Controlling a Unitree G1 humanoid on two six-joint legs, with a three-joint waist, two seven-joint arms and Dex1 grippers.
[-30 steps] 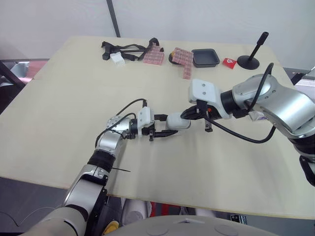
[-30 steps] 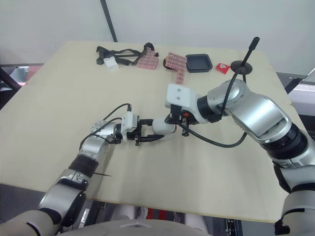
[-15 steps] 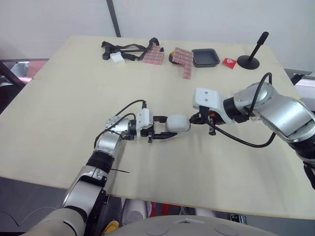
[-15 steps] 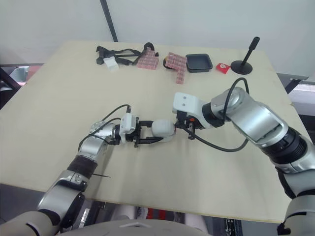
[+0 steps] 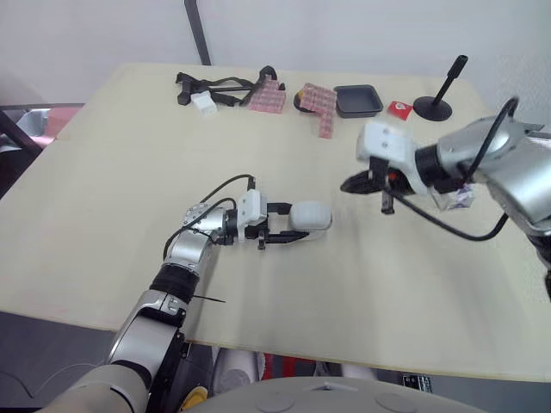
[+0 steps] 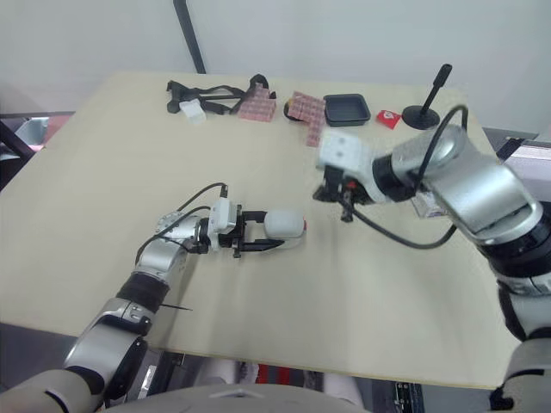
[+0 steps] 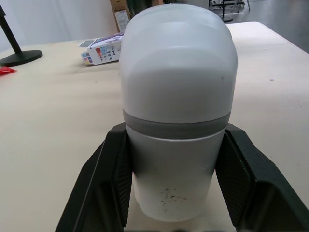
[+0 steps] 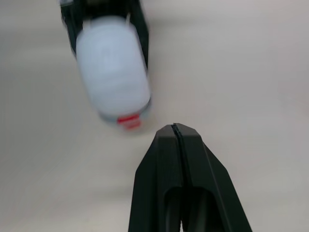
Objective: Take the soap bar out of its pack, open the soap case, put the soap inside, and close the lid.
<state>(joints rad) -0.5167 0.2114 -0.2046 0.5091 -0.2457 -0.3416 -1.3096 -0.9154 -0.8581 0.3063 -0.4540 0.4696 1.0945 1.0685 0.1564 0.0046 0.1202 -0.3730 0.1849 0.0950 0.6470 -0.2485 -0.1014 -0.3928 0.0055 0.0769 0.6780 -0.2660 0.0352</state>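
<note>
The white soap case (image 5: 311,216) is held level just above the table (image 5: 103,172), with a small red tab (image 8: 128,121) at one end. My left gripper (image 5: 294,222) is shut on the soap case, one black finger (image 7: 108,179) on each side of it. My right gripper (image 5: 355,183) hovers shut to the right of the case and farther back, apart from it; its pressed-together fingertips (image 8: 175,129) point toward the case (image 8: 113,72). A small printed soap pack (image 5: 454,199) lies beside my right forearm.
Along the far edge sit black straps (image 5: 219,86), pink packets (image 5: 269,96), more pink packets (image 5: 318,103), a dark tray (image 5: 359,100), a red item (image 5: 400,108) and a black stand (image 5: 439,99). A cable (image 5: 430,225) loops from my right wrist.
My right gripper has pulled away to the right and back. The case stays in my left gripper, which has not moved.
</note>
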